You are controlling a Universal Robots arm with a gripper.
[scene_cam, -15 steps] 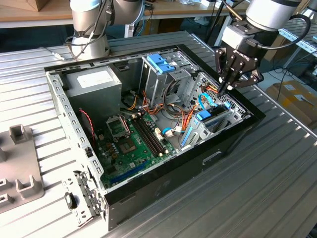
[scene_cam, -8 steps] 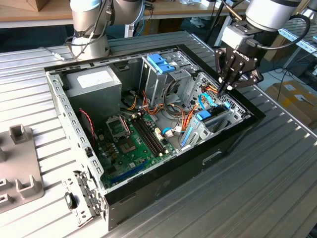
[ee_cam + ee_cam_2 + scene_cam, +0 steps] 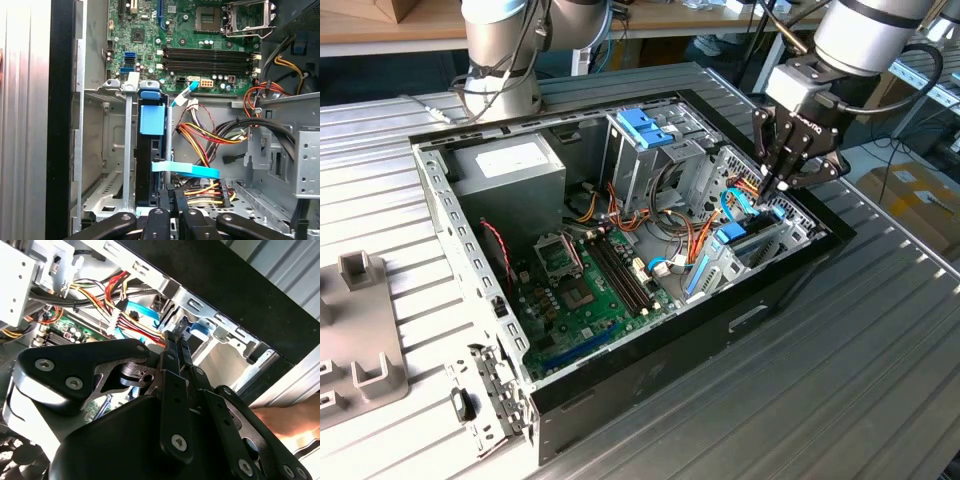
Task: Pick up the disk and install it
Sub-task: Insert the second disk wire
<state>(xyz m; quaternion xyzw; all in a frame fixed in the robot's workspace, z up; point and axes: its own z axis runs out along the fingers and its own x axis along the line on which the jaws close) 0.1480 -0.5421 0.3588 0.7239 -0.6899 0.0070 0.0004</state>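
The arm [image 3: 875,30] comes in from the upper corner on the exterior view's right, its grey-and-white wrist tilted downward. The black claw [image 3: 782,180] hangs from it, pointing steeply down. In both wrist views the two slim fingers [image 3: 176,347] lie close together, with only a small gap between them, and the black linkage bars [image 3: 165,225] fan out behind them.

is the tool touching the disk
Cannot tell. In the first wrist view the tool sits close beside the disk standing in its bay, but the tool's tip hides any contact or gap.
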